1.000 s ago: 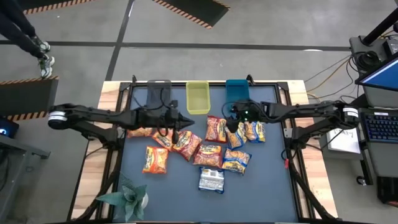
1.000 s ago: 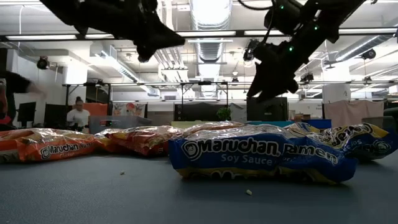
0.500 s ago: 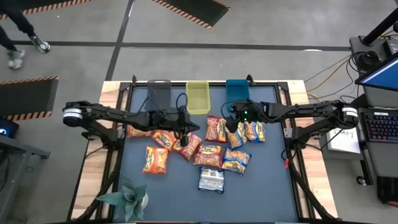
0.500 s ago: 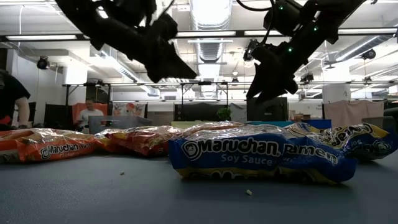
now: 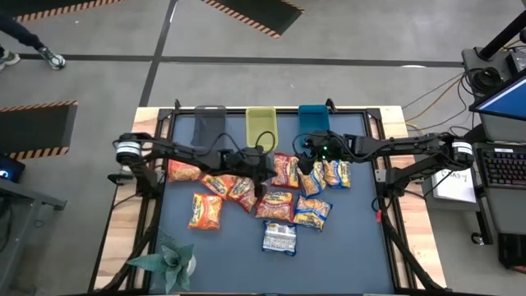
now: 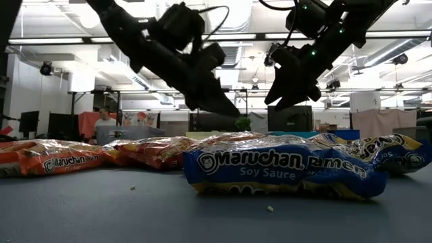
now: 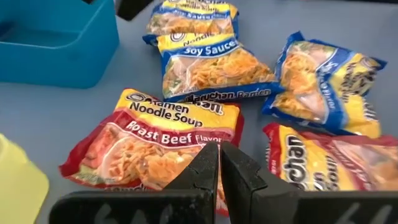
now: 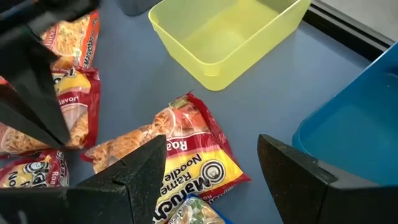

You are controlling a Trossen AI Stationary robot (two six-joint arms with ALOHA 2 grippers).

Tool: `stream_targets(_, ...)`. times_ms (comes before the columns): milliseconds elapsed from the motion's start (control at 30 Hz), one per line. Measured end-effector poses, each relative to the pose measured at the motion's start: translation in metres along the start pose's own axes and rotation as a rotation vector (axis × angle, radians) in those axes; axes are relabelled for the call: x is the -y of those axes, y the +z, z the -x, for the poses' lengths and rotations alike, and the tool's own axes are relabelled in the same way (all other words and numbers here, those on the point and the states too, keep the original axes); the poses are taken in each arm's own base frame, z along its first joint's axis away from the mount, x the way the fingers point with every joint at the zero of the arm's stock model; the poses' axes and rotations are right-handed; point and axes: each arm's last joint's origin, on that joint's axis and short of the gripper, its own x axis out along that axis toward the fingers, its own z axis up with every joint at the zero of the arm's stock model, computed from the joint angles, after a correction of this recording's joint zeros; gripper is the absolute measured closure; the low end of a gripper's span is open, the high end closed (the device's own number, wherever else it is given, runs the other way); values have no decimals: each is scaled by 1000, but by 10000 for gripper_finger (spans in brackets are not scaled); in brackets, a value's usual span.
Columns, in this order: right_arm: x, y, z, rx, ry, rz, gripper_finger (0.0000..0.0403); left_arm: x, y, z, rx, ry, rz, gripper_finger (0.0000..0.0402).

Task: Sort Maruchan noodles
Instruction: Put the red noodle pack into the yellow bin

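Maruchan noodles (image 5: 271,197) are scattered mid-table. Nearest in the low view, a blue packet (image 6: 283,172) is lettered "Maruchan Ramen, Soy Sauce"; at its 9 o'clock an orange packet (image 6: 57,158) reads "Maruchan". Farther back, a red packet (image 7: 155,146) marked "Ramen Noodle Soup, Roast Beef Flavor" is overhung by the left gripper (image 7: 219,165), fingers pressed together. Right gripper (image 8: 211,177), fingers spread, holds nothing. Beyond, at 12 o'clock, a yellow bin (image 5: 261,127) and a blue bin (image 5: 313,119) are set.

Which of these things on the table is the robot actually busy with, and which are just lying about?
Part of the job:
- noodle packets
- grey bin, yellow bin, blue bin
- left tool, shut
- right tool, open

Just lying about:
- green plant
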Motion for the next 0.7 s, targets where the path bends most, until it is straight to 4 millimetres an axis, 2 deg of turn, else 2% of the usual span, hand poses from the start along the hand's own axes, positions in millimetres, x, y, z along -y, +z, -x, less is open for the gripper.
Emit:
stream_targets(267,0,0,0,3,1,-1,163,0,-11,-29,-49,1,0,402)
stream_targets(567,-2,-5,0,-88,86,-173,163,-1,-24,-39,-92,13,17,402)
stream_targets(700,0,-9,0,-133,61,-228,163,-2,-29,-44,-109,55,28,402)
